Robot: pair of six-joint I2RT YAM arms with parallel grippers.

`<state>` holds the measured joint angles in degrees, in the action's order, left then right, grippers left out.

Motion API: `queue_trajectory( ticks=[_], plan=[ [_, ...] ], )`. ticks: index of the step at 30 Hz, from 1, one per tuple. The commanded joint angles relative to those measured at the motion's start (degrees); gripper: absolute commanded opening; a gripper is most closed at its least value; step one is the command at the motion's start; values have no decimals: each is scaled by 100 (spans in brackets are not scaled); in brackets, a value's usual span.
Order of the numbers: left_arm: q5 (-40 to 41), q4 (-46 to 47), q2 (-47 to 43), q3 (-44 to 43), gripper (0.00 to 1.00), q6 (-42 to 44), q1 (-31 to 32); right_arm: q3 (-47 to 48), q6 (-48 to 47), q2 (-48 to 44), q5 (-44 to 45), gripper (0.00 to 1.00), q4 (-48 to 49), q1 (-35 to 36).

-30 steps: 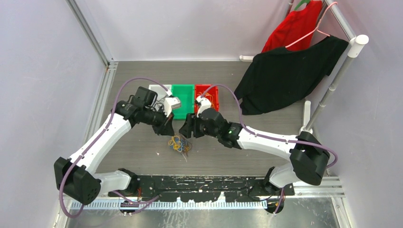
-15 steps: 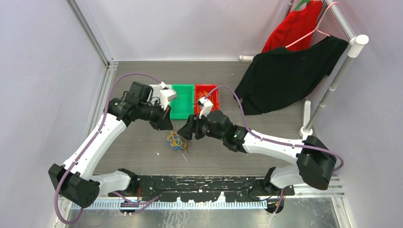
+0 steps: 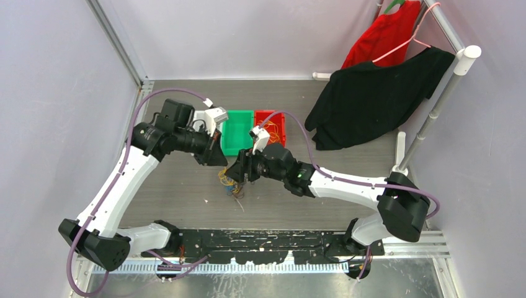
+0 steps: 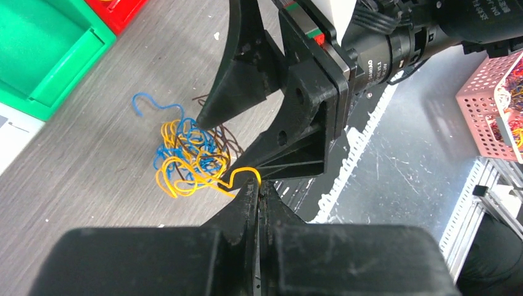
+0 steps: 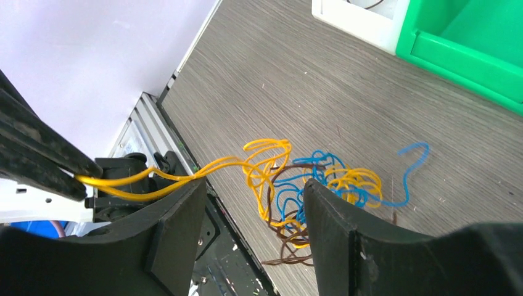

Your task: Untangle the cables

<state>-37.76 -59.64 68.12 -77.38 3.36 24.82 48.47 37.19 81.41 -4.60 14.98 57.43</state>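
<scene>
Two shifts versus a second ago: pulls orange cable (image 4: 242, 171) upward in clamped left gripper (image 4: 259, 188); straddles tangled cables (image 4: 185, 154) with open, empty right gripper (image 5: 253, 185).

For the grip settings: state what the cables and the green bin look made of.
The cables: thin plastic-sheathed wire, probably; smooth, slightly glossy, holding springy loops. The green bin: moulded plastic, likely; uniform colour, smooth walls, crisp edges.
</scene>
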Motion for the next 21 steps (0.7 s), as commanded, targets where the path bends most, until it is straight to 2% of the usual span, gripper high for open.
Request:
queue_trajectory(
  ticks=[1, 6, 12, 21],
  plan=[
    [-363, -243, -149, -239, 0, 73, -21, 310, -138, -86, 170, 64, 214, 38],
    [-438, -383, -155, -272, 0, 111, -21, 277, -274, -275, 611, 63, -71, 32],
    [-593, -363, -163, -292, 0, 116, -21, 377, -235, -111, 338, 62, 156, 40],
    [79, -461, -152, -583, 0, 750, -21, 177, -132, -351, 173, 62, -75, 53]
  ],
)
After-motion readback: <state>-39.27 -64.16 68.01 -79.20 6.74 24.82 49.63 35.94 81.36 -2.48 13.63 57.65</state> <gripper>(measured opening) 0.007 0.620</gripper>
